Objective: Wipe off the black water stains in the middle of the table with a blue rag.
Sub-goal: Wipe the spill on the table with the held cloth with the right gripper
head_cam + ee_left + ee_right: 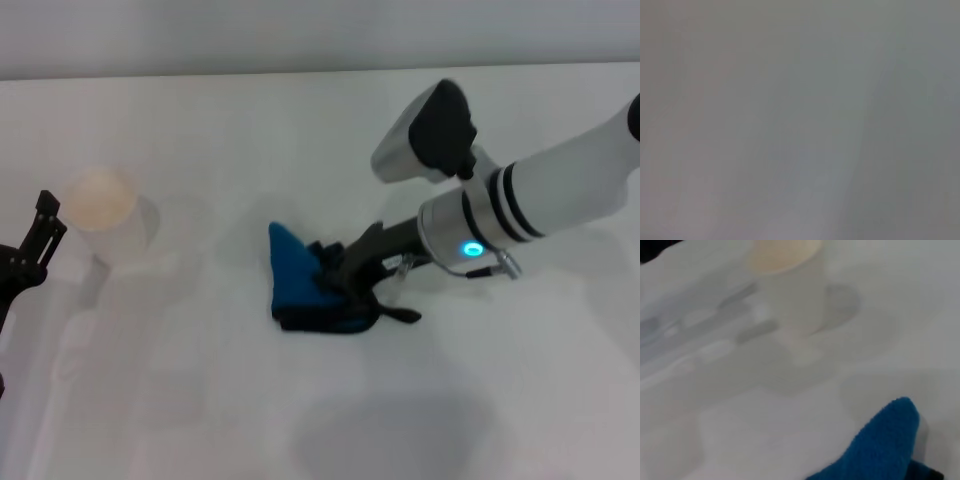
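Rag work looked well advanced at this moment. The blue rag (298, 278) lay bunched near the middle of the table (300, 130), its pointed blue tip toward the far edge and its dark underlayers and thin tail trailing toward the right edge. The right gripper (340, 277) was low on the surface, its dark fingers pinched on the rag's right side and pressing it down onto the tabletop.

No black water stains showed anywhere on the bare white surface in the head view. The rag sat about where a blot in the middle of the table would be, so I judged the stain was either already lifted or hidden under the cloth; the pictures could not settle which. The right wrist view showed only the rag's blue tip (882, 445) and clean tabletop beyond it, with a white paper cup (103, 215) standing well apart toward the top edge.

The left gripper (35, 245) waited at the left edge, beside the cup, taking no part; whether its fingers were spread or together I could not tell.

What remained, by my reckoning, was to draw the rag off the spot and see whether any dark mark was left beneath it.
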{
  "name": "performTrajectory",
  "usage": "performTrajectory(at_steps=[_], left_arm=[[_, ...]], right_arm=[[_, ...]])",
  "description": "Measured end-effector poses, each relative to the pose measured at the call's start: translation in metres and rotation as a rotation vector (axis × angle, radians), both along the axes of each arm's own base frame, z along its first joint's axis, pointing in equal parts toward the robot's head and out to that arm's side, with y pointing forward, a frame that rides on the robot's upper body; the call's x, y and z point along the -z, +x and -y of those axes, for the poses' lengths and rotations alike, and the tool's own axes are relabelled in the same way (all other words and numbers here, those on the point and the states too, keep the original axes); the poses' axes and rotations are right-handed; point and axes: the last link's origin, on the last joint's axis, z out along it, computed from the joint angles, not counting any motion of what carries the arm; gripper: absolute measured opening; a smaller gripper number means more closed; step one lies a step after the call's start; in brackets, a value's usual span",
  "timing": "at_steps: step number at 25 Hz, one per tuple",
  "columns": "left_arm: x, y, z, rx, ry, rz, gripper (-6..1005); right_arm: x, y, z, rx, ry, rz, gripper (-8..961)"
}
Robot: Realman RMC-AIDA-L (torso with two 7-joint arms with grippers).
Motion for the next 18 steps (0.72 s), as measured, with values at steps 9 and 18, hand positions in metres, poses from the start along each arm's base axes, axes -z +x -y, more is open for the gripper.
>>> performTrajectory(at_steps=[9, 18], left_arm=[[-0.001, 0.001, -0.002, 0.007, 0.002, -0.003, 876], [-0.003, -0.002, -0.003, 0.002, 0.008, -0.014, 876]], right_arm=[[-0.019, 0.008, -0.018, 0.034, 0.097, -0.004, 73], [0.011, -0.006, 0.019, -0.047, -0.158, 0.042, 74]])
